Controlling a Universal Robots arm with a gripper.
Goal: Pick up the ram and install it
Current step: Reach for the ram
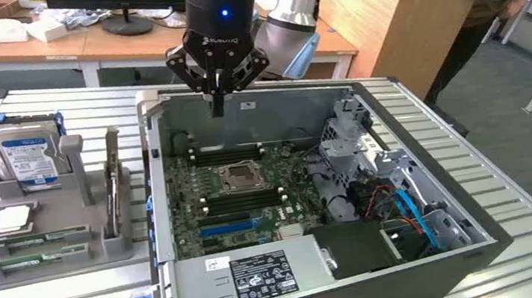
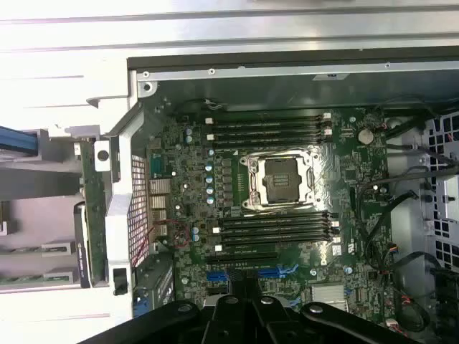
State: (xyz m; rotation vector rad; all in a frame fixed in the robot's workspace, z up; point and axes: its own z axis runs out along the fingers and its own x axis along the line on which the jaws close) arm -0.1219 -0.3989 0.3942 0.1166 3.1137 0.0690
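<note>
My claw (image 1: pixel 218 103), pressed shut on nothing, hangs over the open PC case, w/ the ram (image 1: pixel 112 178) on edge in the gray holder (image 1: pixel 77 249) to ext. view's left, long axis approx. parallel to case side.

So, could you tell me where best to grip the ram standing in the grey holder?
Probably take the ram by its top long edge, near the middle, from straight above: it stands on edge in the grey holder, its lower edge sunk in the slot.
</note>
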